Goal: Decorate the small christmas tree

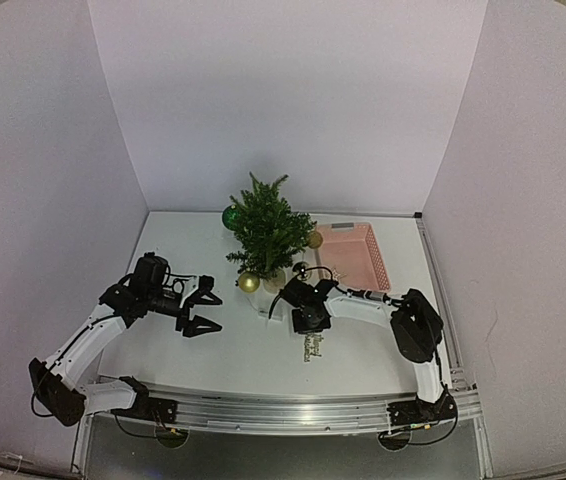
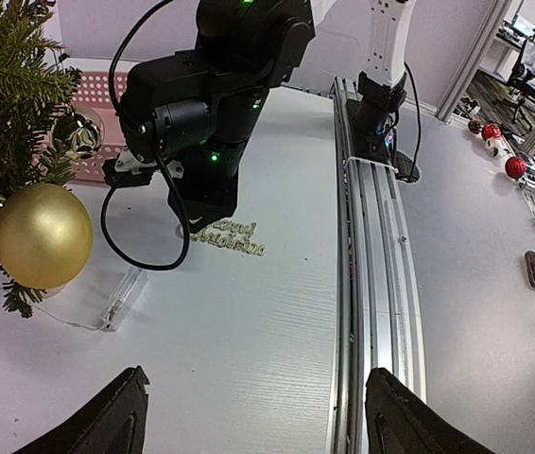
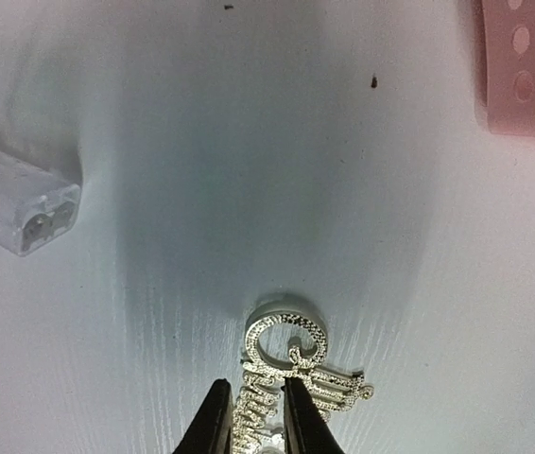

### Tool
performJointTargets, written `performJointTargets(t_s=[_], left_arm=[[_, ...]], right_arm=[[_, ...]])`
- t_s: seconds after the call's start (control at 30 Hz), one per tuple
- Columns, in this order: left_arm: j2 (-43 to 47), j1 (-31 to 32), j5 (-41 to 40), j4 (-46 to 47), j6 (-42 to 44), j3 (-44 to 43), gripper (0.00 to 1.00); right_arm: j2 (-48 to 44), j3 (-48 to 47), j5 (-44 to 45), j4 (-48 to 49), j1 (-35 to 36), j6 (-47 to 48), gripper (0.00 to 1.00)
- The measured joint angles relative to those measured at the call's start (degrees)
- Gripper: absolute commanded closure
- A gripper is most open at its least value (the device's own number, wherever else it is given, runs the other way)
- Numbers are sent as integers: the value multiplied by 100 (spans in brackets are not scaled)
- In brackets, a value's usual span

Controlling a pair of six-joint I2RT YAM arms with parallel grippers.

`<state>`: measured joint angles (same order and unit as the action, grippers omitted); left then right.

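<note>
The right tool (image 3: 254, 395) is held partly open just above a glittery pale-gold script-lettered ornament (image 3: 286, 345) that is laid flat on the white desk (image 3: 249, 142). The left tool (image 2: 256, 378) is held released, jaws wide apart, over the desk. The small dark-green christmas tree (image 1: 268, 232) is seen just beyond the right tool, slightly to its left, with a shiny gold ball bauble (image 2: 43, 235) hung low on it

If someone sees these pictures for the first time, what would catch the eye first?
The small christmas tree stands at the back of the table, a big gold ball hanging low on it. Right of it lies a pink basket. In front, the right gripper hovers, fingers apart, over a glittery word ornament lying on the table.
</note>
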<state>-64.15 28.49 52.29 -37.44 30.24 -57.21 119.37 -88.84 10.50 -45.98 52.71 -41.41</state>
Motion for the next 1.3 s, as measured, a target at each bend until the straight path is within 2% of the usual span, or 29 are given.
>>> performJointTargets(t_s=[0.07,0.13,0.2,0.27,0.37,0.43,0.8,1.1,1.2,1.3], left_arm=[[-1,0,0,0,0,0,21],[-1,0,0,-1,2,0,21],[-1,0,2,0,1,0,21],[-1,0,2,-2,2,0,21],[-1,0,0,-2,2,0,21],[-1,0,2,-2,2,0,21],[-1,0,2,-2,31,0,21],[-1,0,1,-2,39,0,21],[-1,0,0,-2,39,0,21],[-1,0,0,-1,39,0,21]], right_arm=[[-70,2,0,4,0,2,83],[-118,4,0,5,0,-1,77],[-157,30,-2,12,0,-17,59],[-197,86,-6,28,0,-116,46],[-279,256,14,-3,13,-513,36],[-317,349,42,-59,41,-750,32],[-296,410,-42,-281,339,-1733,36],[38,447,-58,-292,332,-1952,41],[33,512,-88,-162,332,-2023,45],[-79,720,-104,37,332,-2048,54]])
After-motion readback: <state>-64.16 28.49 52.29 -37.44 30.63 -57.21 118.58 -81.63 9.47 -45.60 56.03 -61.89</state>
